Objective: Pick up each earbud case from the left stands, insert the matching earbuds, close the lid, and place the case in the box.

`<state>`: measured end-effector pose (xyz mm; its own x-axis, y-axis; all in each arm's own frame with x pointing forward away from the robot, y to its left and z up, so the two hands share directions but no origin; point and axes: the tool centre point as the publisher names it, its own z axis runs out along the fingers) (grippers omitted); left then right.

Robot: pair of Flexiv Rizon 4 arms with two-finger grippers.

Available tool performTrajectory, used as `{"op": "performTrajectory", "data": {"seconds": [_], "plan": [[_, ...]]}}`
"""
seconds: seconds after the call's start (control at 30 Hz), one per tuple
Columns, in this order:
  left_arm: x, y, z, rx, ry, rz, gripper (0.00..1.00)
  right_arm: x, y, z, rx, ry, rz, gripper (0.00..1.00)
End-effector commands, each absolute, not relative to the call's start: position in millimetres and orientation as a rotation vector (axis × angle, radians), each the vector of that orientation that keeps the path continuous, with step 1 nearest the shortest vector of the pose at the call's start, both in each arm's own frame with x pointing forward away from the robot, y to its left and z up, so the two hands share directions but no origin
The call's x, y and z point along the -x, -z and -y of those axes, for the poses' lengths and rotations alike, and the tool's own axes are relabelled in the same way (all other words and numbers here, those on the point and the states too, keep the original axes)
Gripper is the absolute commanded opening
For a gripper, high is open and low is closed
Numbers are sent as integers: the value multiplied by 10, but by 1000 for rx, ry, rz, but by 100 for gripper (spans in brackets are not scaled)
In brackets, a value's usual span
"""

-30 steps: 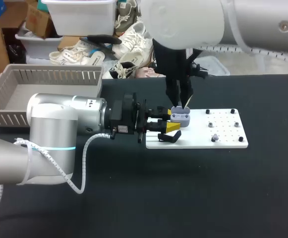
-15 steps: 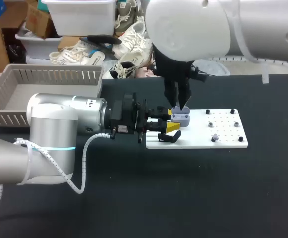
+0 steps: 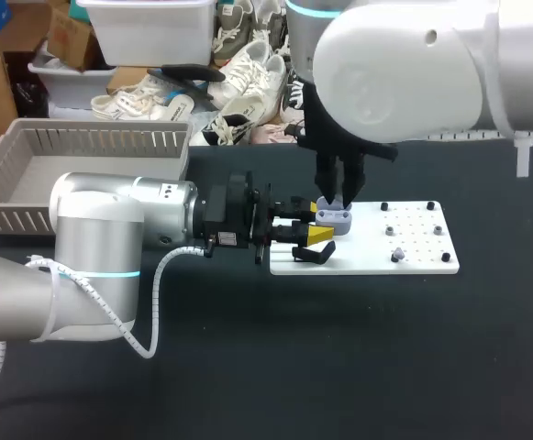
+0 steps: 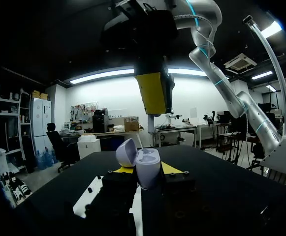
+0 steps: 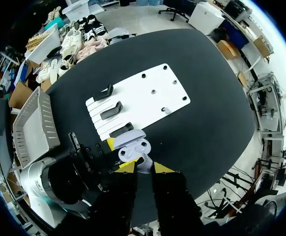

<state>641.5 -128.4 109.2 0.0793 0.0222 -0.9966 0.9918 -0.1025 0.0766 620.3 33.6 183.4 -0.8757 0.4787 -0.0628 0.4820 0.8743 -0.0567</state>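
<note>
I hold the open case (image 3: 335, 218) clamped in my left gripper (image 3: 316, 229); my right gripper (image 3: 339, 199), grip not discernible, should descend vertically from the case's 12 o'clock, centred.

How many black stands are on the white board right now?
3, in a row at one end of the white board: the far stand, the middle stand, and the near stand right beside the open lilac case. The head view hides most of them.
</note>
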Motion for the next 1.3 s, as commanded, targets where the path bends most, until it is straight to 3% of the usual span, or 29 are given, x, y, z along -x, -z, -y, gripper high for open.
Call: {"op": "performTrajectory", "data": {"seconds": [0.03,1.3], "plan": [[-6422,-1086,1288,-1339,1213,-1119,0,-6189,-1796,-320,-764,118,-2993,0],[-6422,-1086,1288,-1339,1213,-1119,0,-6277,-1660,-288,-716,245,-3016,0]]}}
